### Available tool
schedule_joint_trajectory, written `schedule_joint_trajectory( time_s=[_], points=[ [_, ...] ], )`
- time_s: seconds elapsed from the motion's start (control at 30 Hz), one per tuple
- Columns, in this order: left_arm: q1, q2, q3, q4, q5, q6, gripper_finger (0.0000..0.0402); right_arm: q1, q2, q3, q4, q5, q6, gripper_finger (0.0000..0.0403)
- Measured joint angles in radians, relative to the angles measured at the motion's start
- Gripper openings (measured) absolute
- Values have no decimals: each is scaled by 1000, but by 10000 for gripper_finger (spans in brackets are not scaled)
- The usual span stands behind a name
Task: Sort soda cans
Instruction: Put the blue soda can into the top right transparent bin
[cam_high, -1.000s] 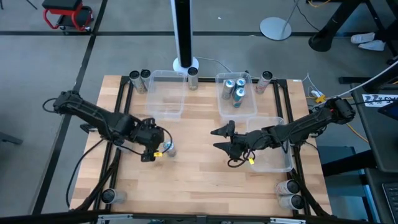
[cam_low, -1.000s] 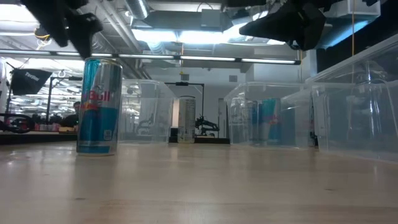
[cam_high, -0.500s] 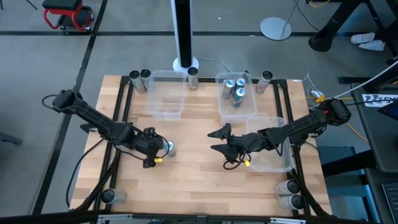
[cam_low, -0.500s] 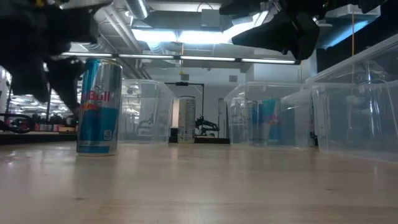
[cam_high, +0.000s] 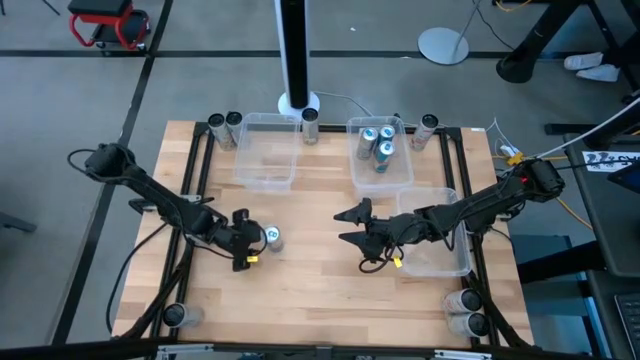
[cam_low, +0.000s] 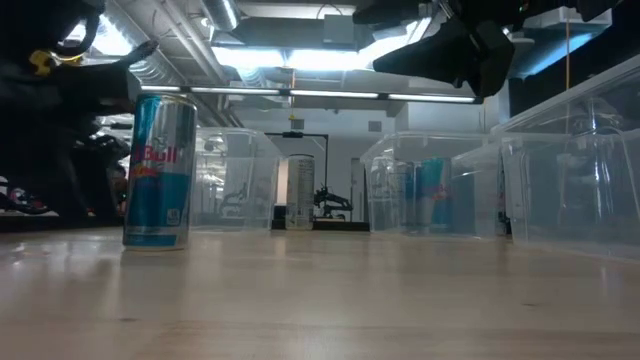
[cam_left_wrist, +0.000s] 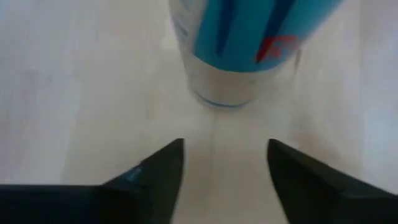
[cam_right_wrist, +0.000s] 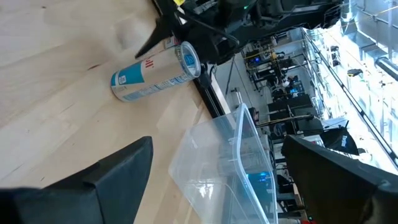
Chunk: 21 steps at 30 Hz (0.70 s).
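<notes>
A blue-and-silver soda can (cam_high: 272, 237) stands upright on its base on the wooden table (cam_high: 300, 290), left of the middle; it also shows in the low view as the can (cam_low: 160, 170). My left gripper (cam_high: 256, 240) is low beside the can, on its left. In the left wrist view my left gripper (cam_left_wrist: 225, 152) is open, and the can (cam_left_wrist: 245, 50) stands just past the fingertips, with nothing between them. My right gripper (cam_high: 343, 226) hangs open above the middle of the table, holding nothing.
A clear bin (cam_high: 265, 150) stands at the far left, a second bin (cam_high: 380, 165) with three blue cans at the far middle, and a third bin (cam_high: 440, 255) under my right arm. More cans stand at the far edge (cam_high: 225, 125) and at the near corners (cam_high: 465, 310).
My left gripper has come down from above the can to table height on the can's left, tipping more steeply downward. The can has stayed where it was.
</notes>
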Motion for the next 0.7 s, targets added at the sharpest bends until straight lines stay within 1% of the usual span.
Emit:
schedule_joint_trajectory(
  time_s=[0.07, 0.13, 0.23, 0.33, 0.4, 0.5, 0.7],
  points=[
    [0, 0, -11, 8, -44, 22, 156, 0, 0, 0, 0, 1, 0, 358],
    [1, 1, -27, 28, -64, 42, 115, 0, 0, 0, 0, 1, 0, 358],
    [0, 1, -50, 136, -61, 69, 64, 0, 0, 0, -1, 0, 1, 358],
    [0, 1, -77, 220, -36, 100, 30, 0, 0, 0, -1, -1, 3, 358],
    [0, 1, -85, 256, -34, 110, 15, 0, 0, 0, -1, -1, 4, 358],
    [0, 1, -95, 298, -33, 136, 3, 0, 0, 0, -1, -1, 4, 358],
    [19, 47, -95, 413, -38, 213, 7, -1, 0, 0, 7, -1, 5, 358]
  ],
)
